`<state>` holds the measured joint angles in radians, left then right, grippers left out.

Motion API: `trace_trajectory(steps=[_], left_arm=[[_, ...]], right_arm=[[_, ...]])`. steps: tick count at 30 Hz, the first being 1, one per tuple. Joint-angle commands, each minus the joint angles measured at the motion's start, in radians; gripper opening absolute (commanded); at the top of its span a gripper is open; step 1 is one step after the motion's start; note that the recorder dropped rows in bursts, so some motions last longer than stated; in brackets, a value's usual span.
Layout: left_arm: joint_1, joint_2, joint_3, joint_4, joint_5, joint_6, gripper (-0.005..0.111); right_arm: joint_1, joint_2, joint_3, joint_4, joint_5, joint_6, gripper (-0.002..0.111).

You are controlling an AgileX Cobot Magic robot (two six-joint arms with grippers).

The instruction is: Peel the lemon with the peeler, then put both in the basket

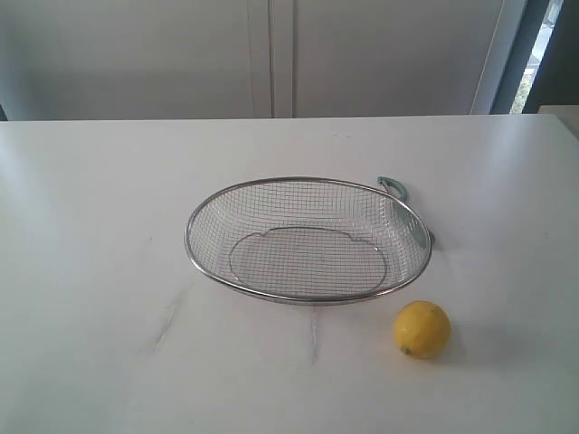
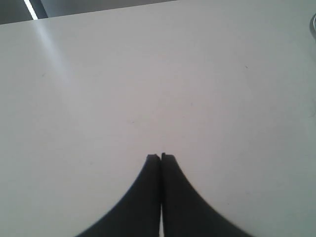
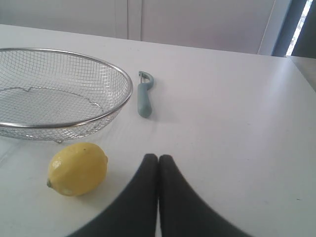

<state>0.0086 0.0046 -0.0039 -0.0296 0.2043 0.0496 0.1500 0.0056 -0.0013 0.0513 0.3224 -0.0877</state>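
Note:
The wire-mesh basket sits mid-table, empty; the right wrist view shows its rim too. A yellow lemon lies on the table just in front of the basket's right end, also seen as the lemon in the right wrist view. The teal-handled peeler lies flat beyond the basket's right side; the basket's mesh partly covers the peeler's handle in the exterior view. My right gripper is shut and empty, well above the table and short of the lemon. My left gripper is shut and empty over bare table. Neither arm appears in the exterior view.
The white table ends at a back edge before pale cabinet doors. A dark window frame stands at the far right. A sliver of the basket rim shows at the left wrist view's edge.

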Motion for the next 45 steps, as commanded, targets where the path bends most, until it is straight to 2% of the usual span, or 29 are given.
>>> trace_trajectory(steps=[1, 17, 34, 45], left_arm=[[0.000, -0.005, 0.004, 0.001, -0.001, 0.000, 0.000], [0.000, -0.005, 0.004, 0.001, -0.001, 0.000, 0.000], [0.000, -0.005, 0.004, 0.001, -0.001, 0.000, 0.000], [0.000, -0.005, 0.004, 0.001, -0.001, 0.000, 0.000]], right_arm=[[0.004, -0.006, 0.001, 0.000, -0.009, 0.006, 0.000], [0.004, -0.006, 0.001, 0.000, -0.017, 0.006, 0.000], [0.004, -0.006, 0.001, 0.000, -0.430, 0.006, 0.000], [0.004, -0.006, 0.001, 0.000, -0.467, 0.006, 0.000]])
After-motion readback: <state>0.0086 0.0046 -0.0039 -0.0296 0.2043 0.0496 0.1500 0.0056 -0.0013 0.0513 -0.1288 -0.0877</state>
